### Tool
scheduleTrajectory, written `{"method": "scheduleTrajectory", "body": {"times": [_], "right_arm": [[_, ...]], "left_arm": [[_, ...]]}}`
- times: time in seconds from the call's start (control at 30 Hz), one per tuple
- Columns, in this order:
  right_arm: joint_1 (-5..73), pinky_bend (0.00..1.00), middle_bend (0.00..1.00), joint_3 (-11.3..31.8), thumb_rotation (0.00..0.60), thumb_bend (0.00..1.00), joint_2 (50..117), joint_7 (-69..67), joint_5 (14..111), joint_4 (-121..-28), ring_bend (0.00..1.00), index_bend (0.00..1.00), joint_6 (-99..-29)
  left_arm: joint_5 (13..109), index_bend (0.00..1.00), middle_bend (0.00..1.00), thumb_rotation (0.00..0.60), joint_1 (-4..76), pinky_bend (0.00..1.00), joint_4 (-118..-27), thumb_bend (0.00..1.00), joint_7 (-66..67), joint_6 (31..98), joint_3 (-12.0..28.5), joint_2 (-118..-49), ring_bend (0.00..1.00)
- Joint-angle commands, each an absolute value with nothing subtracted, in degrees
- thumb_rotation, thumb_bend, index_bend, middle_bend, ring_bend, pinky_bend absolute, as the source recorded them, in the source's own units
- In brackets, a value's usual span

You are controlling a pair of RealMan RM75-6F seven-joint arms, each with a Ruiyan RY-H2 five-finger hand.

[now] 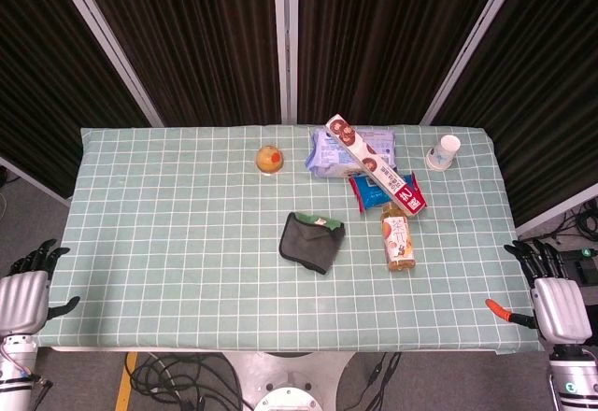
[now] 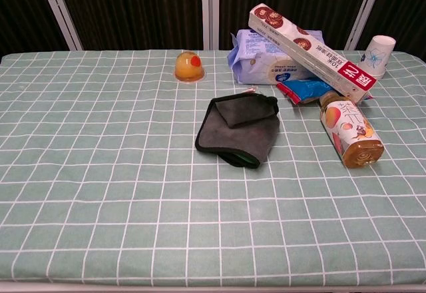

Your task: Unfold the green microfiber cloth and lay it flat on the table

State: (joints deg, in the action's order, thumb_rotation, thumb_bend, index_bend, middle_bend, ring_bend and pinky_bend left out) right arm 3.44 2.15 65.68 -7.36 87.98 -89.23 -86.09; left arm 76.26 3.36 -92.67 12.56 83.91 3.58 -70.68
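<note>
Clearly, nothing of the task is done yet: the green microfiber cloth [image 2: 238,128] lies folded near the middle of the counter [image 1: 168,243], one flap doubled over its top, its grey face showing with a dark green edge. You have the whole job ahead of you: reach in, take an edge, open the folds and spread the cloth flat.

Both robot hands rest off the near corners of the counter, well apart from the cloth. Your left robot hand [image 1: 26,290] holds nothing, fingers extended. Your right robot hand [image 1: 551,294] also appears empty with fingers apart, though at this angle its pose is hard to judge; the orange piece is the tip of its thumb.

Space to the cloth's right is crowded: a tea bottle [image 2: 350,133] lies on its side near it, and behind stand a blue wipes pack [image 2: 263,63], a long cookie box [image 2: 309,50] propped over a blue snack packet [image 2: 303,91], and a paper cup [image 2: 376,53]. A jelly cup [image 2: 188,66] sits behind to the left. Unfolding toward the bare left and front squares looks safest.
</note>
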Motion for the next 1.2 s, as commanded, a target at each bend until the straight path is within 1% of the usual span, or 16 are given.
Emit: {"method": "scheduleTrajectory", "body": {"times": [0.03, 0.17, 0.33, 0.43, 0.53, 0.6, 0.67, 0.8, 0.97, 1.07, 1.2], "right_arm": [[3.47, 0.0, 0.13, 2.14, 0.517, 0.01, 65.66, -7.44, 88.06, -89.29, 0.0, 0.17, -85.99], [3.61, 0.0, 0.13, 2.0, 0.516, 0.01, 65.6, -7.92, 88.41, -89.5, 0.0, 0.18, -85.72], [4.54, 0.0, 0.13, 2.2, 0.518, 0.01, 65.52, -8.54, 88.72, -90.49, 0.0, 0.22, -84.53], [6.66, 0.0, 0.13, 3.16, 0.519, 0.02, 65.79, -8.6, 88.73, -92.19, 0.0, 0.26, -82.2], [10.5, 0.0, 0.13, 4.98, 0.525, 0.06, 66.62, -5.77, 87.24, -94.74, 0.0, 0.3, -77.2], [13.13, 0.0, 0.13, 6.3, 0.532, 0.07, 67.74, -3.71, 85.96, -95.77, 0.0, 0.32, -73.96], [16.66, 0.0, 0.13, 7.99, 0.546, 0.07, 69.61, -0.95, 83.92, -96.06, 0.0, 0.34, -69.56], [23.33, 0.0, 0.13, 11.39, 0.55, 0.08, 74.4, 1.9, 79.1, -94.33, 0.0, 0.37, -61.79], [31.15, 0.0, 0.13, 14.52, 0.55, 0.09, 81.21, 5.29, 72.6, -89.18, 0.0, 0.37, -53.52], [35.05, 0.0, 0.13, 15.36, 0.549, 0.09, 85.09, 8.26, 69.28, -85.59, 0.0, 0.37, -50.08], [39.18, 0.0, 0.13, 15.98, 0.553, 0.1, 89.96, 11.55, 65.73, -80.65, 0.0, 0.37, -47.38]], "left_arm": [[76.41, 0.29, 0.24, 0.6, 3.27, 0.25, -92.46, 0.12, 12.43, 84.06, 3.54, -70.8, 0.22], [76.84, 0.29, 0.24, 0.6, 3.1, 0.25, -92.25, 0.13, 12.17, 84.38, 3.4, -70.89, 0.22], [76.98, 0.3, 0.24, 0.6, 2.91, 0.25, -92.42, 0.12, 11.92, 84.57, 3.34, -70.76, 0.22], [77.33, 0.3, 0.24, 0.6, 2.98, 0.25, -92.3, 0.13, 11.68, 84.67, 3.41, -70.84, 0.22], [77.92, 0.3, 0.24, 0.6, 3.02, 0.25, -92.05, 0.13, 11.3, 84.83, 3.35, -70.95, 0.22], [78.12, 0.3, 0.24, 0.6, 3.01, 0.25, -91.94, 0.13, 11.08, 84.91, 3.35, -70.99, 0.22], [78.41, 0.3, 0.24, 0.6, 2.97, 0.25, -91.94, 0.12, 10.74, 85.05, 3.31, -70.93, 0.22], [78.88, 0.3, 0.24, 0.6, 2.79, 0.25, -92.0, 0.12, 10.42, 85.32, 3.12, -70.91, 0.22], [79.37, 0.3, 0.24, 0.6, 2.65, 0.25, -92.07, 0.13, 10.14, 85.33, 2.81, -70.74, 0.22], [79.33, 0.3, 0.24, 0.6, 2.65, 0.25, -92.06, 0.13, 9.89, 85.33, 2.94, -70.63, 0.22], [79.05, 0.3, 0.24, 0.6, 2.7, 0.25, -91.77, 0.13, 9.51, 85.18, 3.19, -70.61, 0.22]]}}
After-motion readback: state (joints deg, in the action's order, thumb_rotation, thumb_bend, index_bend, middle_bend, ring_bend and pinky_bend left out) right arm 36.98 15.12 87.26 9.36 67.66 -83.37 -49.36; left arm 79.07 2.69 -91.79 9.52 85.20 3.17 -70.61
